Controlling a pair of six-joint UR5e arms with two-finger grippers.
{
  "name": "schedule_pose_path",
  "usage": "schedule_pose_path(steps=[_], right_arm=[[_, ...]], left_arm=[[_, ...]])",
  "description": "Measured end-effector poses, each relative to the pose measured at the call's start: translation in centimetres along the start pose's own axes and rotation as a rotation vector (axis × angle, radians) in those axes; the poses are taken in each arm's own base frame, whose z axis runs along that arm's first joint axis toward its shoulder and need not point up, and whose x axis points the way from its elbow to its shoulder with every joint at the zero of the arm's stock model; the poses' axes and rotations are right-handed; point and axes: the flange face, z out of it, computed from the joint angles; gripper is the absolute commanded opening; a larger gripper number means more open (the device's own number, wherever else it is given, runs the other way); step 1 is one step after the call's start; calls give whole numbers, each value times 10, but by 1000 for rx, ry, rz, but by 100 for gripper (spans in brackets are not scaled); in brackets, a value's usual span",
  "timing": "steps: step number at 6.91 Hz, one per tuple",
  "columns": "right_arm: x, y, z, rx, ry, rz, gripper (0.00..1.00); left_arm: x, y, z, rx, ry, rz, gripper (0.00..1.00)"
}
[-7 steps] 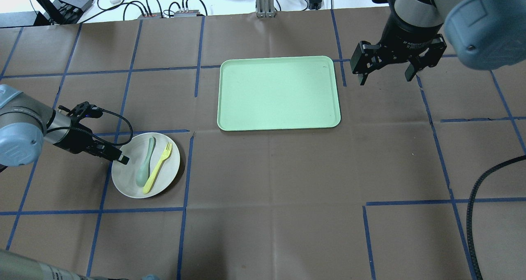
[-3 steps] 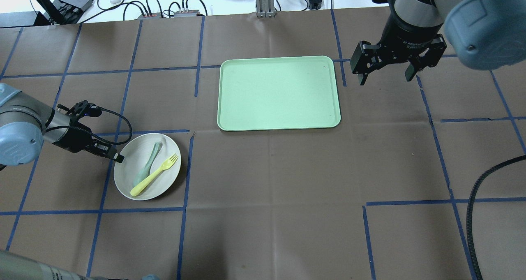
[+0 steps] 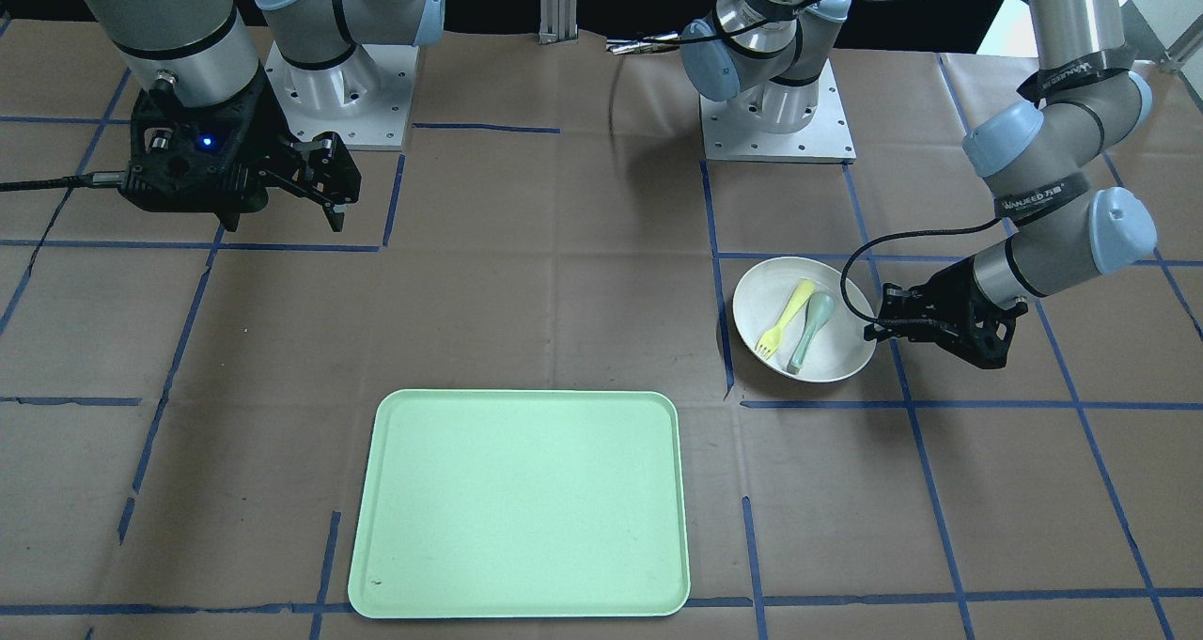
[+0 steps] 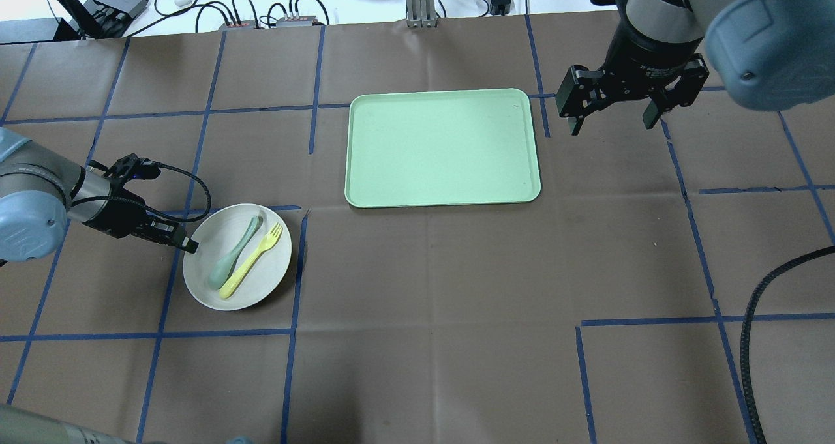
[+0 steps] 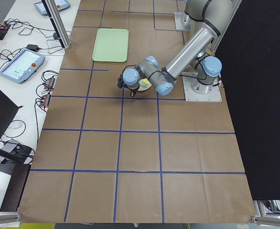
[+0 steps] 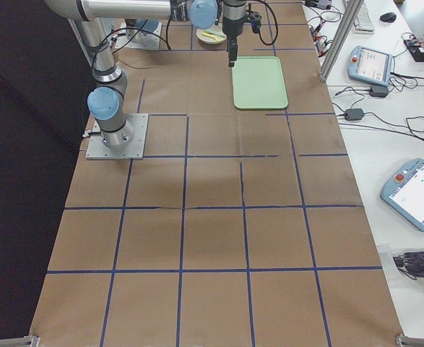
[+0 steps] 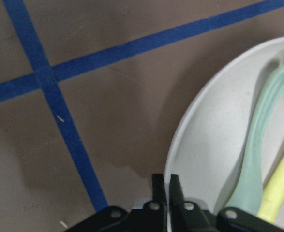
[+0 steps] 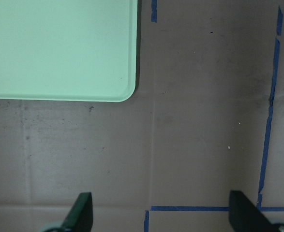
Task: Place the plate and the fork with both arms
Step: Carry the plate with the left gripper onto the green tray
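Note:
The off-white plate (image 4: pixel 264 286) sits at the table's left with the pale-yellow fork (image 4: pixel 251 262) and a grey-green spoon (image 4: pixel 233 259) lying in it. My left gripper (image 4: pixel 190 245) is shut on the plate's left rim. The left wrist view shows its fingertips (image 7: pixel 157 186) pinched on the rim of the plate (image 7: pixel 204 159). In the front view the plate (image 3: pixel 763 290) holds the fork (image 3: pixel 784 319), with the left gripper (image 3: pixel 874 330) at its edge. My right gripper (image 4: pixel 612 126) is open and empty, hovering just right of the tray's far right corner.
The mint-green tray (image 4: pixel 443 147) lies at the table's middle far side and holds nothing; it also shows in the front view (image 3: pixel 522 504) and the right wrist view (image 8: pixel 59 48). Cables and boxes lie beyond the far edge. Blue tape lines cross the brown table cover.
My left gripper has shifted the plate slightly toward the far side and the right. The fork and spoon slid and turned on it. The right arm has barely moved.

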Motion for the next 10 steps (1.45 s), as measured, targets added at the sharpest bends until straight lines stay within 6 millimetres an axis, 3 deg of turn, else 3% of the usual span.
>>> schedule_pose_path(steps=[1,5,10], right_arm=[[0,0,0,0,0,0,100],[0,0,0,0,0,0,100],[0,0,0,-1,0,0,100]], left_arm=[[12,-6,2,-5,-5,-36,0],[102,-62,12,36,-32,-181,0],[219,-131,63,190,-20,-406,0]])
